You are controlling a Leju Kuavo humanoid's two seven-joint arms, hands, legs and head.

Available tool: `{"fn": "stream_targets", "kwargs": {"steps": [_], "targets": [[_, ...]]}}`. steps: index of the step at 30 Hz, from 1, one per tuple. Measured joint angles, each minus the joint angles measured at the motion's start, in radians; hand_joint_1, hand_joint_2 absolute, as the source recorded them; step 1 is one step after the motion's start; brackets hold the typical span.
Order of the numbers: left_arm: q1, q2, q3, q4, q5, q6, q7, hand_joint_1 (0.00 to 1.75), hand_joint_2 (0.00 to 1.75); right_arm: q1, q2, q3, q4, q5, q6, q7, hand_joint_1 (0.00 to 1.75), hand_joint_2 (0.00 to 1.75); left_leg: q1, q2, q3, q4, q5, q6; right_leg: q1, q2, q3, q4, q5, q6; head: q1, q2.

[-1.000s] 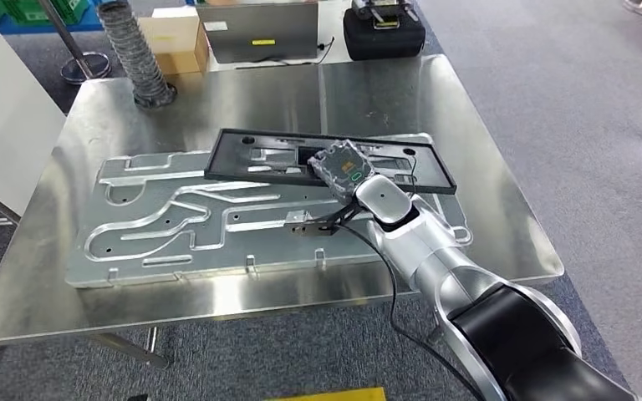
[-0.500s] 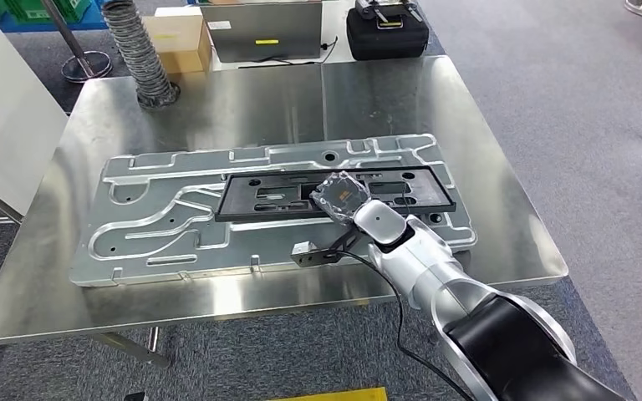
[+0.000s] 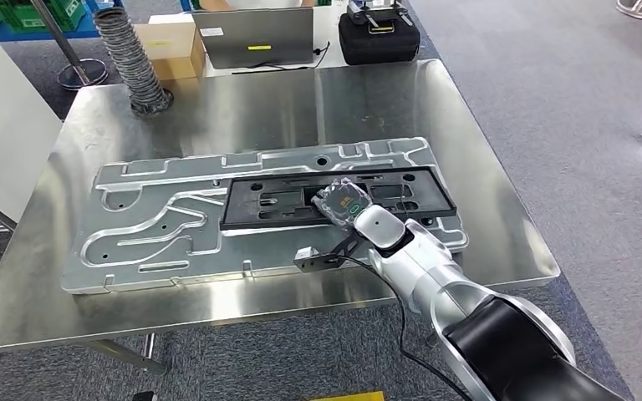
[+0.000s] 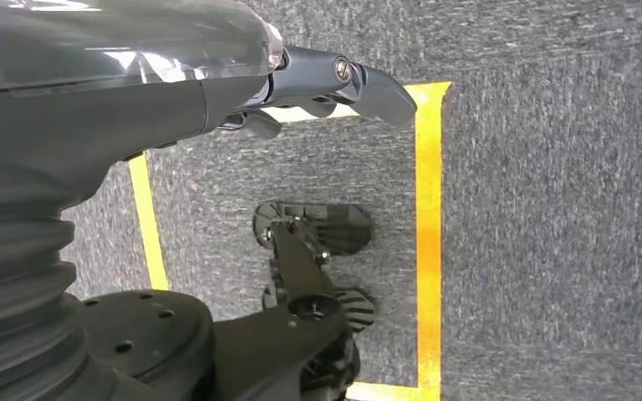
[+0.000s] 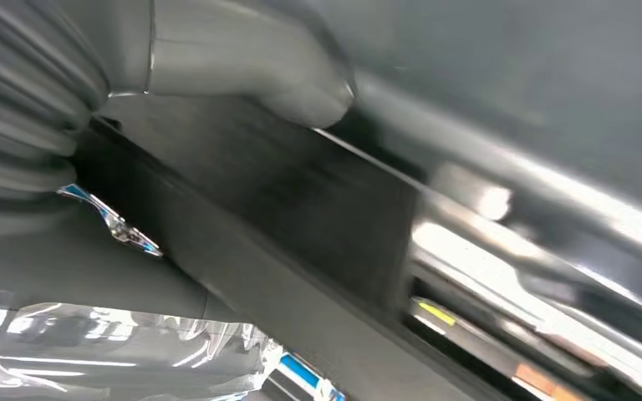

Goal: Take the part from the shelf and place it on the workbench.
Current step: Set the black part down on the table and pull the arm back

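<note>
Head view: my right hand (image 3: 344, 203) lay over the black part (image 3: 267, 199), near the middle of its long near edge. The part's near edge was just off the grooved metal plate (image 3: 150, 225), which lay on the steel surface (image 3: 242, 109). The part was over the right half of the plate, its long sides running along the plate's length.

Right wrist view: my thumb (image 5: 242, 63) was under the part (image 5: 301, 209), against its underside, with the part's edge passing beneath my palm. The other fingers were on the part's upper side, hidden from view, so whether they clamped it or merely rested there I cannot tell.

Left wrist view: my left hand (image 4: 301, 83) hung over grey carpet (image 4: 552, 251) marked with yellow tape (image 4: 429, 234); its fingers (image 4: 368, 83) were extended, apart, and held nothing.

Far edge of the surface: a ribbed hose (image 3: 132, 58) stood upright.
</note>
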Motion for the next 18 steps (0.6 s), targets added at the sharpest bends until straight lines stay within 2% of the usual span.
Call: {"fn": "stream_targets", "kwargs": {"steps": [2, 4, 5, 7, 8, 9, 10, 11, 12, 14, 15, 18], "targets": [[0.000, 0.000, -0.001, 0.000, -0.001, 0.002, 0.000, 0.00, 0.00, 0.001, -0.001, 0.001, 0.001, 0.000, -0.014, 0.000, 0.00, 0.00, -0.002, 0.000, 0.001, -0.003, 0.001, 0.013, 0.001, 0.002, -0.001, -0.002, 0.002, 0.012, 0.000, 0.000], [-0.001, -0.001, -0.004, 0.000, -0.001, 0.003, -0.002, 0.00, 0.00, 0.001, -0.004, 0.002, 0.001, -0.001, -0.031, 0.000, 0.00, 0.00, 0.001, 0.002, 0.004, -0.009, 0.006, 0.026, 0.000, 0.002, -0.009, 0.021, -0.016, 0.022, 0.000, 0.000], [-0.002, -0.002, -0.006, 0.000, -0.001, 0.004, -0.003, 0.00, 0.00, 0.001, -0.005, 0.002, 0.001, -0.001, -0.040, 0.000, 0.00, 0.00, 0.003, 0.003, 0.005, -0.012, 0.008, 0.032, -0.002, 0.001, -0.026, 0.059, -0.041, 0.026, 0.000, 0.000], [-0.003, -0.002, -0.009, 0.000, -0.001, 0.008, -0.004, 0.00, 0.00, 0.005, -0.006, 0.002, 0.002, -0.003, -0.064, -0.004, 0.00, 0.00, 0.002, 0.005, 0.003, -0.013, 0.010, 0.038, -0.004, 0.000, -0.085, 0.190, -0.107, 0.032, 0.000, 0.000], [-0.003, -0.002, -0.010, 0.000, -0.001, 0.010, -0.005, 0.00, 0.00, 0.007, -0.007, 0.002, 0.002, -0.007, -0.076, -0.008, 0.00, 0.00, 0.001, 0.005, 0.003, -0.013, 0.010, 0.038, -0.005, 0.000, -0.114, 0.251, -0.130, 0.034, 0.000, 0.000], [-0.003, -0.002, -0.011, 0.000, -0.001, 0.013, -0.005, 0.00, 0.00, 0.009, -0.007, 0.002, 0.002, -0.015, -0.090, -0.016, 0.00, 0.00, 0.001, 0.005, 0.003, -0.012, 0.009, 0.038, -0.006, 0.000, -0.130, 0.285, -0.135, 0.035, 0.000, 0.000], [-0.003, -0.002, -0.012, 0.000, -0.001, 0.014, -0.005, 0.00, 0.00, 0.011, -0.007, 0.002, 0.002, -0.027, -0.103, -0.027, 0.00, 0.00, 0.001, 0.005, 0.003, -0.011, 0.009, 0.038, -0.006, 0.000, -0.127, 0.277, -0.120, 0.034, 0.000, 0.000], [-0.003, -0.002, -0.014, 0.000, 0.000, 0.015, -0.005, 0.00, 0.00, 0.012, -0.007, 0.002, 0.001, -0.045, -0.117, -0.043, 0.00, 0.00, 0.001, 0.004, 0.003, -0.010, 0.009, 0.037, -0.007, -0.001, -0.104, 0.230, -0.089, 0.032, 0.000, 0.000], [-0.003, -0.003, -0.015, 0.000, 0.000, 0.016, -0.005, 0.00, 0.00, 0.013, -0.007, 0.000, -0.002, -0.071, -0.134, -0.066, 0.00, 0.00, 0.001, 0.004, 0.004, -0.009, 0.007, 0.035, -0.007, -0.001, -0.068, 0.157, -0.053, 0.028, 0.000, 0.000], [-0.003, -0.004, -0.017, 0.000, 0.002, 0.016, -0.005, 0.00, 0.00, 0.016, -0.006, -0.012, -0.013, -0.140, -0.168, -0.123, 0.00, 0.00, -0.003, 0.003, 0.001, -0.004, 0.005, 0.028, -0.004, -0.001, -0.011, 0.036, -0.011, 0.019, 0.000, 0.000], [-0.003, -0.004, -0.017, 0.000, 0.002, 0.016, -0.005, 0.00, 0.00, 0.020, -0.005, -0.025, -0.021, -0.182, -0.187, -0.157, 0.00, 0.00, -0.004, 0.003, -0.001, -0.003, 0.004, 0.023, -0.002, -0.001, 0.000, 0.011, -0.006, 0.015, 0.000, 0.000], [-0.003, -0.004, -0.017, 0.000, 0.003, 0.018, -0.005, 0.00, 0.00, 0.034, 0.000, -0.075, -0.053, -0.306, -0.245, -0.261, 0.00, 0.00, -0.004, 0.003, -0.003, -0.003, 0.002, 0.006, 0.000, -0.001, 0.000, 0.002, -0.005, 0.000, 0.000, 0.000]]}}
